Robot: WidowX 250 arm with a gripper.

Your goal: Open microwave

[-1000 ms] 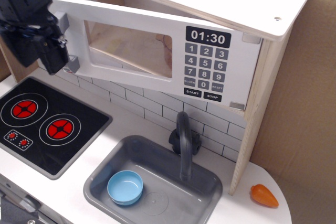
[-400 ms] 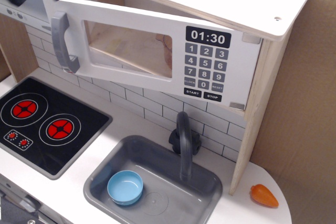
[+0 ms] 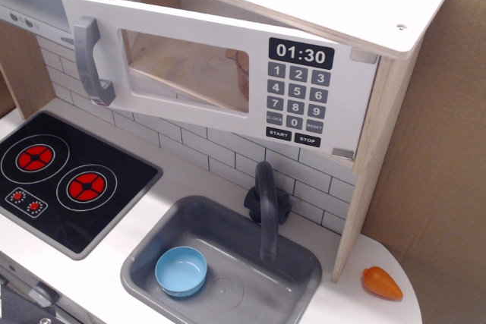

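The microwave [image 3: 250, 51] fills the upper middle of the frame, a pale wooden box with a white top panel; its white door [image 3: 220, 85] stands partly open, swung out at its left edge so that a gap shows between the door's top and the box, while the right edge stays close to the box beside two small grey hinge pieces. A grey bar handle [image 3: 89, 62] runs upright down the left end of the door; a clear window [image 3: 186, 70] in the door's middle shows bare wood inside; to the right of the window sits a black clock [image 3: 301, 55] reading 01:30, with a black keypad [image 3: 297, 104] beneath it.

No gripper or arm appears anywhere in the frame, so its state cannot be told from this view.

Behind and below the door a white tiled wall [image 3: 220, 161] runs across the middle; in the lower left a black stovetop [image 3: 68, 176] with two red rings lies on the white counter [image 3: 190, 180]; in the lower middle a grey sink [image 3: 235, 263] holds a light blue bowl [image 3: 181, 271] near its left side, and a dark grey faucet [image 3: 266, 202] rises at the sink's back edge. An orange toy carrot [image 3: 381, 282] lies on the counter at the lower right, well apart from the sink; brown cardboard [image 3: 437, 149] fills the right side of the frame.
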